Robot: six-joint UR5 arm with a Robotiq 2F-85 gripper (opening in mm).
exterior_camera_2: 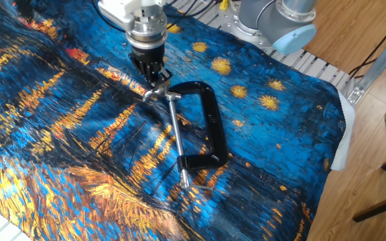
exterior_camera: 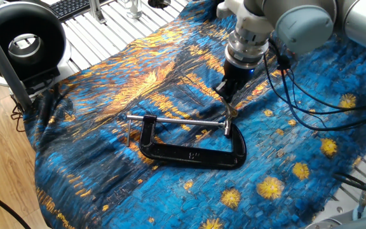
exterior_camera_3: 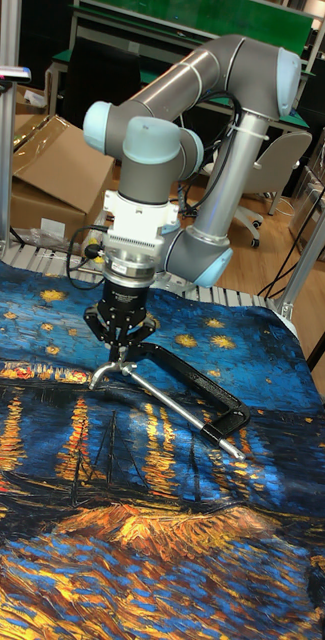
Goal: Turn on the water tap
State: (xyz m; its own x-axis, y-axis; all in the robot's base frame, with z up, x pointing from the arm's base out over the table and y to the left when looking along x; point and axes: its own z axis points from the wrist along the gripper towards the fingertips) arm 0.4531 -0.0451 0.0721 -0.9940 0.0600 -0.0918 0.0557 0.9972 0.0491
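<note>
The water tap (exterior_camera: 231, 115) is small and silver with a curved spout, held at the end of a black C-clamp (exterior_camera: 189, 154) that lies flat on the blue and orange cloth. One end of the tap points up. My gripper (exterior_camera: 228, 97) comes down from above with its fingers closed together on that upper end. In the other fixed view the gripper (exterior_camera_2: 155, 82) sits right over the tap (exterior_camera_2: 157, 93). The tall fixed view shows the gripper (exterior_camera_3: 120, 350) pinched just above the tap (exterior_camera_3: 107, 372).
The painted cloth (exterior_camera: 107, 83) covers most of the table. A black round fan (exterior_camera: 24, 41) stands at the table's left corner, with a keyboard (exterior_camera: 75, 6) behind it. Black cables (exterior_camera: 297, 95) hang from the wrist. The arm's base (exterior_camera_2: 280, 20) stands at the table's edge.
</note>
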